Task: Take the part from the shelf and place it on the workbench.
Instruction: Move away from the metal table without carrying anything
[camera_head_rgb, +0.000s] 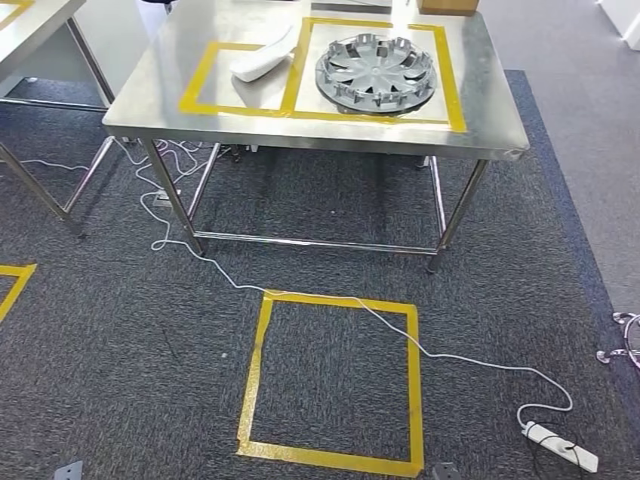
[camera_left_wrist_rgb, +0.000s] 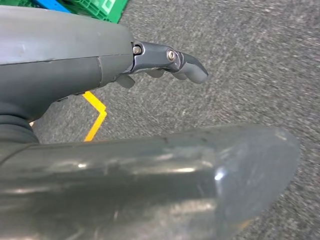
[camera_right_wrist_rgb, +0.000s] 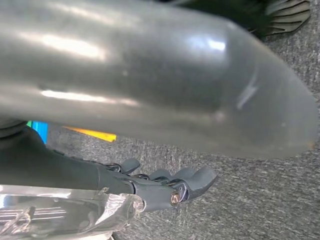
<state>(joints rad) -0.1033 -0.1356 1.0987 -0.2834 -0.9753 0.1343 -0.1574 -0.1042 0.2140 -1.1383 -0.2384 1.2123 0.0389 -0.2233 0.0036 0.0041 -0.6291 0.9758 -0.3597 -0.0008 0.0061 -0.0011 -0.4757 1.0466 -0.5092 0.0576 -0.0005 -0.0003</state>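
Hands: left hand (camera_left_wrist_rgb: 113, 125) hangs over grey carpet (camera_left_wrist_rgb: 245, 65), thumb and dark fingers (camera_left_wrist_rgb: 188, 67) stretched out straight and apart, holding nothing. Right hand (camera_right_wrist_rgb: 151, 100) likewise over carpet, fingers (camera_right_wrist_rgb: 188, 180) extended and spread; a clear shiny sheet (camera_right_wrist_rgb: 68, 210) lies against its lower edge, and whether the hand holds it cannot be told. Readable writing: none legible.

Parts: silver-grey wheel cover (camera_head_rgb: 375, 72), round, spoked, notched at the rim, lying flat inside the right-hand yellow tape rectangle (camera_head_rgb: 450, 70) on the steel surface (camera_head_rgb: 483, 125). White curved part (camera_head_rgb: 263, 60) resting across the back tape line of the left-hand rectangle.

Floor: yellow tape square (camera_head_rgb: 332, 380), white cable (camera_head_rgb: 453, 358), power strip (camera_head_rgb: 562, 447).
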